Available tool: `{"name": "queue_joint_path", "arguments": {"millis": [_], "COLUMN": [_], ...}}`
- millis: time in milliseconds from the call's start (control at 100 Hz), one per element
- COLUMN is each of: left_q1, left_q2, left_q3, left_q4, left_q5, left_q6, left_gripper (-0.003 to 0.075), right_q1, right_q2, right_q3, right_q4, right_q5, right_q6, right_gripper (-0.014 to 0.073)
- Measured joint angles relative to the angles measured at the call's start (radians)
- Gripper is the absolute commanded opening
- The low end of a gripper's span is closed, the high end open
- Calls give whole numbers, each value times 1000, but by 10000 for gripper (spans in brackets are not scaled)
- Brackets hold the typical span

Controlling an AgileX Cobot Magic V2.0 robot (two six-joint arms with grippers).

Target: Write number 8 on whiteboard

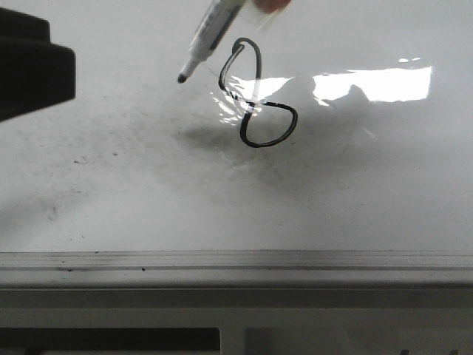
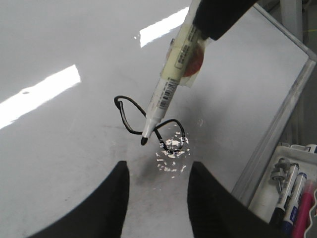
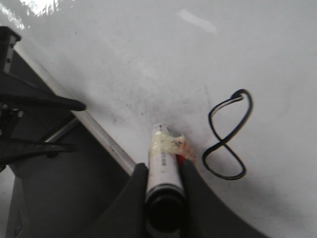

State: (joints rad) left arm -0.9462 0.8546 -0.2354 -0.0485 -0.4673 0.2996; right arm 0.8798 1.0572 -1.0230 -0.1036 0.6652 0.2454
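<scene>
The number 8 is drawn in thin black line on the whiteboard, slanted, with a narrow upper loop and a rounder lower loop. It also shows in the left wrist view and the right wrist view. My right gripper is shut on a white marker with pale tape on its barrel. The marker slants down, and its black tip hangs just above the board, left of the 8. My left gripper is open and empty over the board, near the 8.
A grey metal edge strip runs along the board's near side. A white tray with spare markers lies beyond the board's side edge. The dark bulk of the left arm is at the left over the board. Glare patches lie right of the 8.
</scene>
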Motion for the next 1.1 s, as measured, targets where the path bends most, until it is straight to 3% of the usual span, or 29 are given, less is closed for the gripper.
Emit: {"name": "queue_joint_path", "arguments": {"millis": [240,630,700,850,960,1040,1100], "left_q1": [0,0,0,0,0,0,0], "left_q2": [117,208,210,212,212,212,212], "left_q3": [-2,-4,-4,-4,-4,-4,-4], "left_q4": [48,104,104,107,119,119,119], "left_q5": [-63,-143,-150,-150,-147,-147,-147], "left_q6": [0,0,0,0,1,1,1], "left_gripper": [305,288,225,-16,-20,-20,-20], "right_q1": [61,95,99,99,99,99,99], "right_q2": [108,117,117,117,117,117,117], "right_q3": [0,0,0,0,0,0,0], "right_q4": [26,104,109,109,109,109,111], "right_q5": [-15,-27,-21,-23,-23,-21,-21], "right_q6": [5,8,8,10,10,10,10], "right_gripper": [-63,-63,-63,-63,-57,33,181]}}
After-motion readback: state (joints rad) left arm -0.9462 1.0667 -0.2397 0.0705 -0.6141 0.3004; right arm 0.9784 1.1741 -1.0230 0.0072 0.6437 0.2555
